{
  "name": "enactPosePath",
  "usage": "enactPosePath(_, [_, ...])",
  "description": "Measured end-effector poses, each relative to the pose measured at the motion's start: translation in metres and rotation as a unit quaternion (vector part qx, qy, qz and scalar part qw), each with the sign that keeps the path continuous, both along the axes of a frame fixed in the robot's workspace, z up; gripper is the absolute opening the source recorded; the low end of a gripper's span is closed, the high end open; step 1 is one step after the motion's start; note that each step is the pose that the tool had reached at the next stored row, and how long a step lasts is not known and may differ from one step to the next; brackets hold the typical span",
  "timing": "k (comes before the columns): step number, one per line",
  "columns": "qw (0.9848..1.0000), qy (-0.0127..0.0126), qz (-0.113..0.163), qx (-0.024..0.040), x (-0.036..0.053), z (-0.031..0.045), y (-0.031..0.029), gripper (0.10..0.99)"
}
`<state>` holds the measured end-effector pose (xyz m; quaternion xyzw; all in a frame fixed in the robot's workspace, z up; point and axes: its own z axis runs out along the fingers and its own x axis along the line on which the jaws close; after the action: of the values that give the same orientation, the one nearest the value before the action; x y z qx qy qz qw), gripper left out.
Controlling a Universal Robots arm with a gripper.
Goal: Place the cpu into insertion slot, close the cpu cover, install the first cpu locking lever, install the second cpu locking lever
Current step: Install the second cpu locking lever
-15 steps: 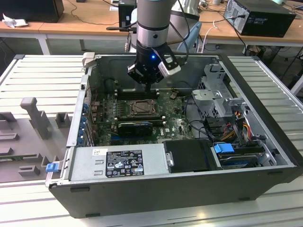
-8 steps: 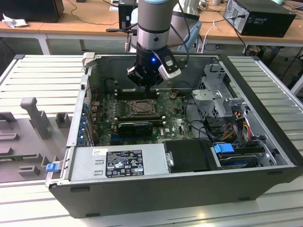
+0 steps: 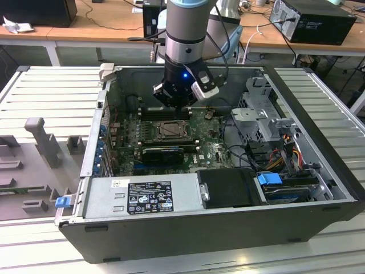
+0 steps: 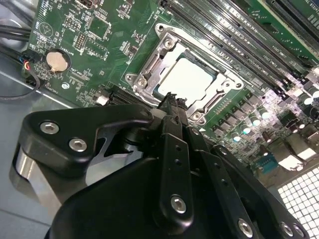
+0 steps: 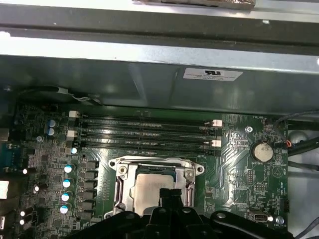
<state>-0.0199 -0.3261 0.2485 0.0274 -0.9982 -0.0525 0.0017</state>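
The cpu (image 4: 189,78) already lies in the insertion slot (image 4: 149,74), its pale square face flat and level inside the silvery rim, and the cpu cover (image 4: 172,50) appears to be down around it, the frame lying flat with the chip's face showing through its square cut-out; so the first step looks done and the second looks done or nearly so. Whether either locking lever is seated I cannot tell: thin metal bars run along the frame's edges in both wrist views, but their hooks are too small to read. The gripper (image 4: 169,102) hangs just above the socket, its fingertips pressed together into one narrow black point with nothing between them, poised over the edge of the cover; whether it touches the metal is not clear. In the exterior view the gripper (image 3: 181,104) sits at about 12 o'clock of the insertion slot (image 3: 169,130), close over it. As for containers, the open computer case (image 3: 319,142) holds the green motherboard (image 3: 211,149), with a grey power supply (image 3: 142,197) at 6 o'clock of the socket and a drive cage (image 3: 259,123) with coloured cables at 3 o'clock. In the first wrist view the long memory slots (image 5: 144,134) lie at 12 o'clock of the cpu (image 5: 152,191) and a coin cell (image 5: 261,152) at 2 o'clock.
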Motion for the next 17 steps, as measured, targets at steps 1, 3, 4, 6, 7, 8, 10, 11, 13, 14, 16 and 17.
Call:
enactPosePath(1, [1.0,0.0,0.0,0.0,0.0,0.0002,-0.0001,0.106])
enactPosePath(3, [1.0,0.0,0.0,-0.0001,0.0,0.0014,-0.0001,0.106])
enactPosePath(4, [1.0,0.0,0.0,0.0,0.0,0.0023,-0.0001,0.106])
enactPosePath(6, [1.0,0.0,0.0,0.0,0.0,0.006,-0.0001,0.106])
enactPosePath(7, [1.0,0.0,0.0,0.0,0.0,0.0073,-0.0001,0.106])
enactPosePath(8, [1.0,-0.0001,0.0,0.0002,0.0001,0.0073,-0.0003,0.106])
enactPosePath(10, [1.0,0.0,0.0,0.0,0.0,0.0075,-0.0011,0.106])
enactPosePath(11, [1.0,0.0,0.0,0.0,0.0,0.0074,-0.0019,0.106])
enactPosePath(13, [1.0,0.0,0.0,0.0,0.0,0.0074,-0.0049,0.106])
enactPosePath(14, [1.0,0.0,0.0,0.0,0.0,0.0074,-0.0066,0.106])
enactPosePath(16, [1.0,0.0003,0.0,0.0,0.0,0.0072,-0.0095,0.106])
enactPosePath(17, [1.0,0.0005,0.0,0.0,0.0,0.0072,-0.0106,0.106])
